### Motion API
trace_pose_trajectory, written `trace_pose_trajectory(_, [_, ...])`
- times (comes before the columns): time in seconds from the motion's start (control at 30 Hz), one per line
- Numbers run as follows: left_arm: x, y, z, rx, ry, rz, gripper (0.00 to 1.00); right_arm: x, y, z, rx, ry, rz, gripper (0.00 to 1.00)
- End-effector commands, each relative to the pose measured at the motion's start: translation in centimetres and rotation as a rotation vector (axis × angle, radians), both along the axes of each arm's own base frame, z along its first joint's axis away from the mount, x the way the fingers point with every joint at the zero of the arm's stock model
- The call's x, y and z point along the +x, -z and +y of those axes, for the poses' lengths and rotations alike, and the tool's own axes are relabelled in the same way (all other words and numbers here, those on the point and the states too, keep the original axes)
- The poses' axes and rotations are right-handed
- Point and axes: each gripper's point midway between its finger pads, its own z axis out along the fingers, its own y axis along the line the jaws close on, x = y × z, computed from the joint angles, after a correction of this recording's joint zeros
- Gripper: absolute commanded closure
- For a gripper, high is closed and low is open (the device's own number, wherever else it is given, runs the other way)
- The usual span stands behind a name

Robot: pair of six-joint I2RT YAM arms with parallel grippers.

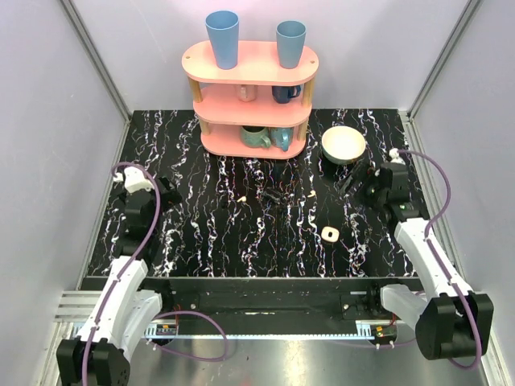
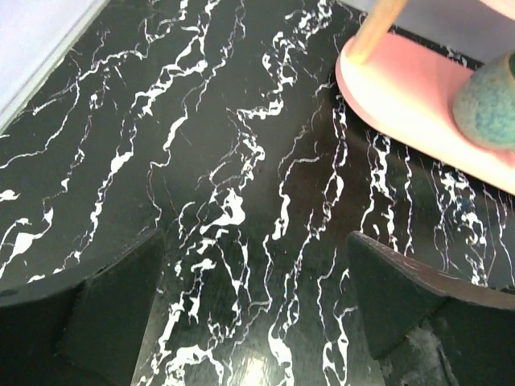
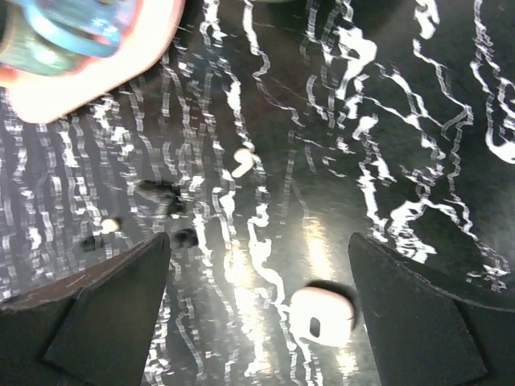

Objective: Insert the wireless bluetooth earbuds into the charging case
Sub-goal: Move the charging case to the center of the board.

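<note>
The right gripper (image 3: pixel 257 322) is the one placed for the job. Its jaws stand wide apart and hold nothing. In the right wrist view the case (image 3: pixel 322 316) lies low in the frame, right of centre, between the two fingers and close to the right one. The near bud (image 3: pixel 242 161) sits up the frame from the jaws, just left of centre and well apart from the case. It looks slightly elongated, its long axis running roughly top to bottom of the frame, though blur makes this uncertain. The far bud (image 3: pixel 110 225) lies at the left, past some dark bits (image 3: pixel 161 193) on the table (image 3: pixel 451 96).

In the top view the case (image 1: pixel 329 233) is right of centre, with one bud (image 1: pixel 311 193) up and slightly left of it and the other (image 1: pixel 242 199) further left, near the middle.

The left gripper (image 2: pixel 257 322) is also fully spread and empty. Its view shows only marbled table, the pink shelf (image 2: pixel 402 96) and a teal mug (image 2: pixel 491 104) at upper right, with no bud and no case.

Judging from this, the right arm is nearer the case and the near bud. The far bud lies about midway between the two arms.
</note>
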Motion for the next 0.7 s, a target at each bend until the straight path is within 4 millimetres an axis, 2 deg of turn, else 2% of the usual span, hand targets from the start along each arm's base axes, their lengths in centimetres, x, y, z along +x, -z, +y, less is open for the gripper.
trace_pose_trajectory(0.0, [-0.7, -4.4, -0.4, -0.046, 0.011, -0.020, 0.01, 0.2, -5.0, 2.2, 0.119, -0.055, -0.005, 0.00])
trace_pose_trajectory(0.03, [-1.0, -4.5, -0.6, -0.060, 0.018, -0.005, 0.01, 0.2, -5.1, 2.1, 0.170, 0.004, 0.009, 0.00])
trace_pose_trajectory(0.17, [-1.3, -7.7, -3.1, -0.007, 0.199, -0.078, 0.01, 0.0, -5.5, 3.9, 0.250, -0.085, -0.099, 0.00])
trace_pose_trajectory(0.2, [-1.4, -8.1, -2.2, -0.022, 0.135, -0.088, 0.01, -0.1, -5.4, 4.0, 0.248, -0.096, -0.095, 0.00])
trace_pose_trajectory(0.23, [-2.0, -7.1, -1.3, -0.060, 0.068, -0.039, 0.01, -0.2, -5.2, 4.0, 0.219, -0.124, -0.095, 0.00])
trace_pose_trajectory(0.27, [-2.5, -7.3, -0.6, -0.147, -0.021, -0.024, 0.01, -0.5, -4.6, 4.1, 0.200, -0.143, -0.057, 0.00])
trace_pose_trajectory(0.3, [-3.2, -6.1, 1.0, -0.151, -0.126, 0.019, 0.01, -0.6, -4.3, 4.0, 0.177, -0.158, -0.040, 0.00])
trace_pose_trajectory(0.33, [-3.6, -5.2, 1.1, -0.140, -0.132, 0.061, 0.01, -0.7, -4.1, 3.9, 0.134, -0.193, -0.037, 0.00])
trace_pose_trajectory(0.37, [-3.6, -5.0, 0.8, -0.093, -0.088, 0.082, 0.01, -1.0, -3.7, 3.8, 0.116, -0.206, -0.004, 0.00])
trace_pose_trajectory(0.53, [-3.8, -3.8, -3.0, -0.155, 0.120, 0.135, 0.01, -2.1, -2.5, 3.6, 0.032, -0.269, 0.066, 0.00])
trace_pose_trajectory(0.6, [-3.8, -3.4, -4.3, -0.162, 0.194, 0.152, 0.01, -3.0, -1.1, 3.5, 0.005, -0.272, 0.138, 0.00])
trace_pose_trajectory(0.67, [-3.6, -3.3, -4.5, -0.157, 0.213, 0.166, 0.01, -4.0, 0.3, 3.6, -0.028, -0.273, 0.195, 0.00])
